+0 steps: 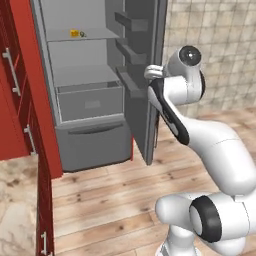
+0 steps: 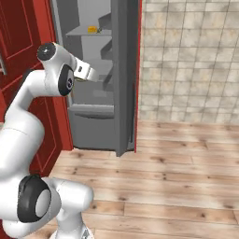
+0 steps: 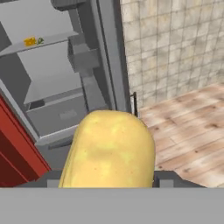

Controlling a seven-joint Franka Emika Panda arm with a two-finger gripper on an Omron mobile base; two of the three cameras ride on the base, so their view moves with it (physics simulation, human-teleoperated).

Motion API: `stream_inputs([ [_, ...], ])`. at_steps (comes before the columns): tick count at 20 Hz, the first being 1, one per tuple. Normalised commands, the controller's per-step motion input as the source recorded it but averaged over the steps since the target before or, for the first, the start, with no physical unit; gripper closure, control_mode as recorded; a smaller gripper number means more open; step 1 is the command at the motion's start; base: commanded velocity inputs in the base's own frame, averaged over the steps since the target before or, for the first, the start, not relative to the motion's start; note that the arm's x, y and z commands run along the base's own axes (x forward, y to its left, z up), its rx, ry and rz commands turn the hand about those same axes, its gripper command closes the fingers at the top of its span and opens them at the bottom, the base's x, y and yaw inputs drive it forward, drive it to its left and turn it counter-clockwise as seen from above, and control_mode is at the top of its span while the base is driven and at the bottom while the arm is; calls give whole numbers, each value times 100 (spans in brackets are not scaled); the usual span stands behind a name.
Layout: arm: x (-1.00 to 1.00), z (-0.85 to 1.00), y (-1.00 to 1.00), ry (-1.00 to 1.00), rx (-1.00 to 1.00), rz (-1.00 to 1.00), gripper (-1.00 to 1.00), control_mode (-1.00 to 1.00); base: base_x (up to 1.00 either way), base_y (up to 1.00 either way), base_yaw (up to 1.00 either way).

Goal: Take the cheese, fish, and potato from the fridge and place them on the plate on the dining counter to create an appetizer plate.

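Potato (image 3: 108,148), pale yellow and rounded, sits nearest the hand camera, upright between the two dark finger tips (image 3: 162,179) whose tops show at either side of its base; the gripper (image 3: 107,181) is closed on it, jaws held fairly wide by its girth. In the left base view the gripper (image 1: 151,73) is largely hidden by the wrist, just in front of the door's inner racks, so the grasp itself is hard to make out there. In the right base view the hand (image 2: 87,73) projects from the wrist toward the fridge opening.

Beyond the hand stands the fridge (image 1: 87,75), a tall grey cabinet, with its door (image 1: 141,75) swung open to the right and set edge-on to the cameras. Grey shelves and a lower drawer (image 1: 90,102) are visible inside. On an upper shelf, well apart from the gripper, lies the cheese (image 1: 74,33), a small orange-yellow piece; a tiny dark object just beside it on the right is probably the fish (image 1: 82,34), though it is too small to tell with certainty.

Red panelling (image 1: 25,90) flanks the fridge on the left. A beige tiled wall (image 2: 191,60) lies to the right, above a wooden plank floor (image 2: 163,177).
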Motion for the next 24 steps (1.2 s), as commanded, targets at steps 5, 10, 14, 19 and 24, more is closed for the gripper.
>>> stream_inputs([
  [5, 0, 0, 0, 0, 0, 0, 100, 100, -2, -49, -36],
  [10, 0, 0, 0, 0, 0, 0, 100, 100, 0, -58, -39],
  [14, 0, 0, 0, 0, 0, 0, 100, 100, 0, -57, -38],
  [19, 0, 0, 0, 0, 0, 0, 100, 100, 0, -51, -38],
  [24, 0, 0, 0, 0, 0, 0, 100, 100, 3, -36, -39],
])
